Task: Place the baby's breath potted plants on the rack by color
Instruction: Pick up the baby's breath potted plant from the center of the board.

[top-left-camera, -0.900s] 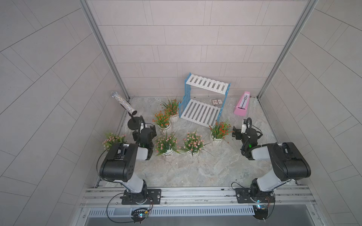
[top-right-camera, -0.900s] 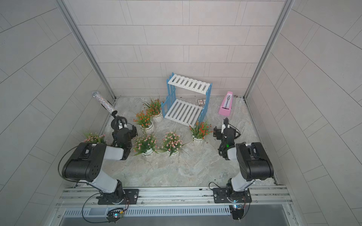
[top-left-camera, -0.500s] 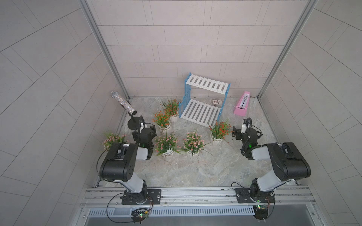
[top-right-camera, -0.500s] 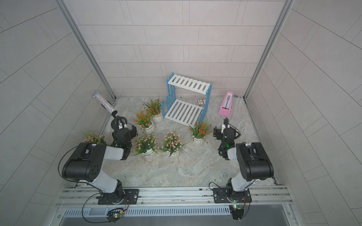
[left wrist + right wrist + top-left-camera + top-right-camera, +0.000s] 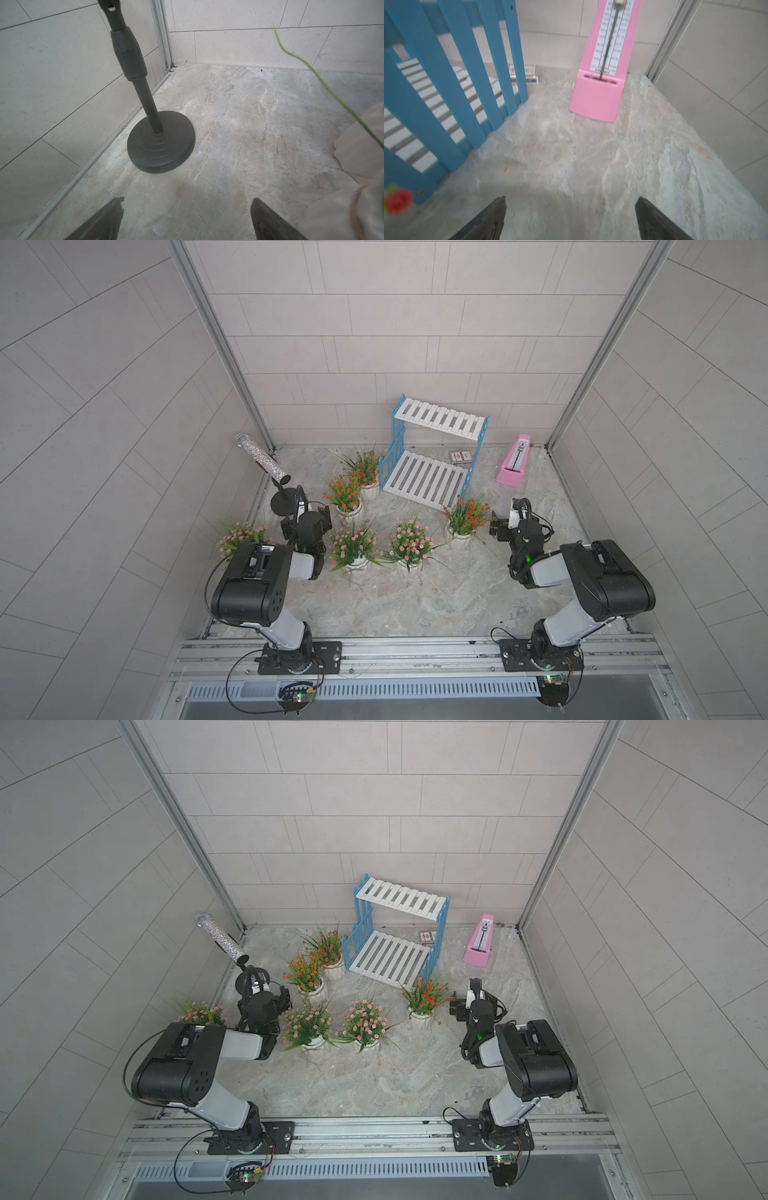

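Right claw [image 5: 570,200] agape, pink metronome [image 5: 596,97], numbered scale [image 5: 617,47], brand unreadable

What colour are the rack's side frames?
Light blue side frames, clearest in the right wrist view.

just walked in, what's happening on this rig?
Nothing is in hand. The left gripper and right gripper are both open and empty, low over the marble-patterned table. Three orange-red-flowered potted plants in white ribbed pots and three pale-pink-flowered potted plants all stand on the table. The two-tier rack with white slats and blue frames holds no pot. Sorting has not started.
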Controlling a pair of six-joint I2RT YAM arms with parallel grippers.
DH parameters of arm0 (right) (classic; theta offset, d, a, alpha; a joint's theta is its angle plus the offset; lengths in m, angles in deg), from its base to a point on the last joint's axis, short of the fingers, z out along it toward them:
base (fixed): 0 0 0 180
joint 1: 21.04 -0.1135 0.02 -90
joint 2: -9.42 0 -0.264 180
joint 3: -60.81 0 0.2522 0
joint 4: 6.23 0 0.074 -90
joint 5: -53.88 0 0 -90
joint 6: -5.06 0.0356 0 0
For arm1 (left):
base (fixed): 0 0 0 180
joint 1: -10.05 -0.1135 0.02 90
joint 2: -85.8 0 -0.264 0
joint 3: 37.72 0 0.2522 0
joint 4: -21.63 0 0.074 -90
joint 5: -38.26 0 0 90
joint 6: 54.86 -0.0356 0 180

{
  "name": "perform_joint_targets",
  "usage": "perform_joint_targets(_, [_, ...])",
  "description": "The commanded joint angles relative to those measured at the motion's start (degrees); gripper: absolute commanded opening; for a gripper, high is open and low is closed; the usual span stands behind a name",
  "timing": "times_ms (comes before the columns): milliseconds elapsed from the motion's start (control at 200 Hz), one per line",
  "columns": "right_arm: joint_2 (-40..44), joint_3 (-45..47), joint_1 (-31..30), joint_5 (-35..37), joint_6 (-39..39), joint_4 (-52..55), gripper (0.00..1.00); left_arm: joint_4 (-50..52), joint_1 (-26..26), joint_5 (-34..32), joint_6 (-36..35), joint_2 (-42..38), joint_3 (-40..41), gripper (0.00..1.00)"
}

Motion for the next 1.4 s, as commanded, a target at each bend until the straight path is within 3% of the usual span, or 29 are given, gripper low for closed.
perform_joint_targets(0, [0.9,-0.2,-0.1,1.1,-1.5,1.9,0.99,0.0,0.1,-0.4,-0.2,0.6,-1.0,1.0])
perform_joint_targets(275, [1.7,-2.6,1.9,-1.5,0.2,7.2,0.99,0.2,0.4,-0.8,-0.3,0.3,-0.9,1.0])
perform_joint_targets(335, [3.4,-1.2,0.4,4.1,0.0,5.2,0.99,0.7,0.5,-0.8,-0.2,0.0,-0.9,1.0])
perform_joint_targets(560, [22.8,-5.3,-3.6,20.3,1.2,24.0,0.99,-0.2,0.7,-0.9,-1.2,-1.3,-0.5,0.99])
perform_joint_targets(620, [27.8,-7.2,-5.1,23.2,0.9,28.6,0.99,14.2,1.2,-1.3,-1.4,-5.3,-6.6,0.99])
perform_joint_targets(685, [31.6,-12.0,-6.0,25.6,2.3,40.6,0.99,33.7,1.2,-0.6,-1.3,-7.7,-16.5,0.95])
perform_joint_targets(735, [33.9,-14.1,-6.1,26.0,4.6,46.9,0.99,36.4,2.2,-1.6,-4.5,-9.6,-18.8,0.94])
perform_joint_targets(790, [36.8,-15.2,-6.1,24.0,7.1,51.6,0.99,32.4,2.8,-2.1,-6.4,-12.6,-18.3,0.95])
perform_joint_targets(956, [45.5,-17.5,-6.2,15.0,15.7,66.0,0.99,45.8,4.3,-2.4,-1.6,-18.5,-27.0,0.93])
perform_joint_targets(1076, [51.0,-17.5,-6.8,6.2,17.3,74.6,0.99,52.2,5.9,7.0,1.3,-20.0,-31.8,0.93])
perform_joint_targets(1396, [60.5,-20.8,-7.9,-18.4,20.9,89.5,0.99,59.2,19.6,22.4,1.8,-17.5,-37.8,0.93])
